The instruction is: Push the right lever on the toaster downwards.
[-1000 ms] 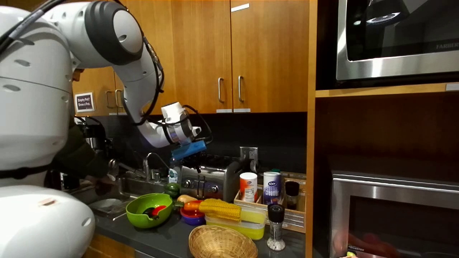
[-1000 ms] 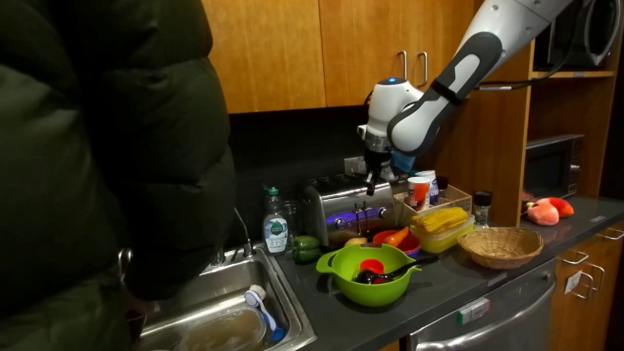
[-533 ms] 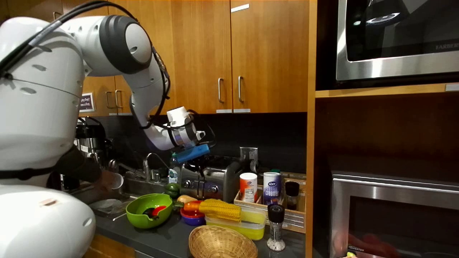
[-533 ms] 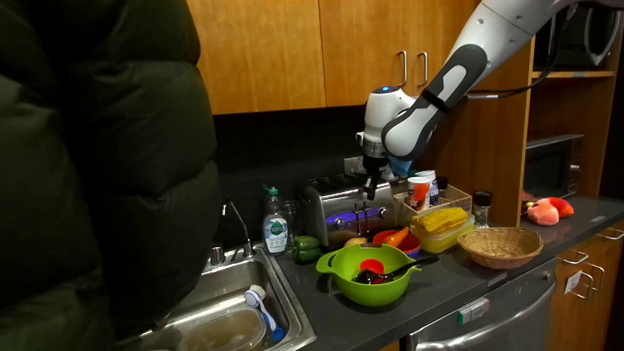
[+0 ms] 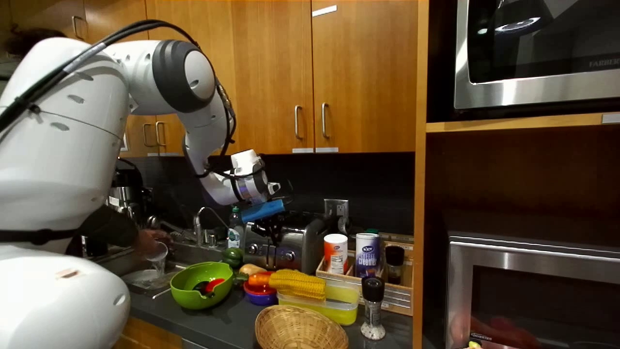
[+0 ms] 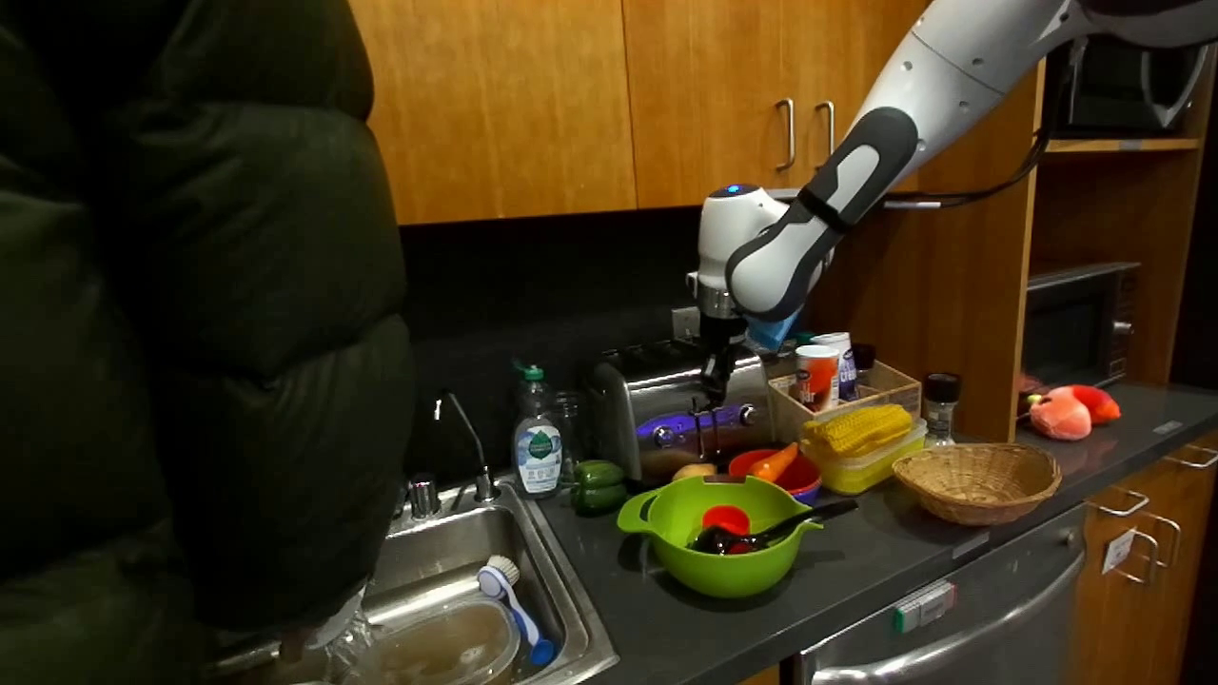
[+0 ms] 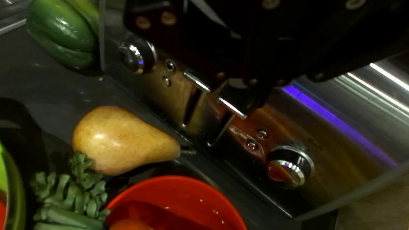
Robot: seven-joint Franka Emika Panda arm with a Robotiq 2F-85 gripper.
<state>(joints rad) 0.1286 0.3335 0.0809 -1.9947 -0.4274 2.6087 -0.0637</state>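
The toaster (image 6: 657, 404) stands against the back wall, silver and dark grey, in both exterior views (image 5: 293, 240). In the wrist view its front shows two slots with dark, silver-edged levers. The left lever (image 7: 196, 81) and the right lever (image 7: 232, 108) both sit high, with slot showing below them. My gripper (image 7: 236, 83) comes in from the top of the wrist view, fingers together and holding nothing. Its tips are right above the right lever and hide its upper part; I cannot tell whether they touch. In an exterior view the gripper (image 6: 716, 385) points down before the toaster's front.
A pear (image 7: 124, 140), red bowl (image 7: 179, 198) and green pepper (image 7: 64, 32) lie before the toaster. A green bowl (image 6: 728, 571), yellow container (image 6: 861, 466) and basket (image 6: 980, 485) stand on the counter. A soap bottle (image 6: 538, 442) stands left. A person (image 6: 190, 333) is at the sink.
My gripper has moved down along the toaster's front to the right lever's top, and slightly left in an exterior view. The person's hand now holds a clear cup over the sink.
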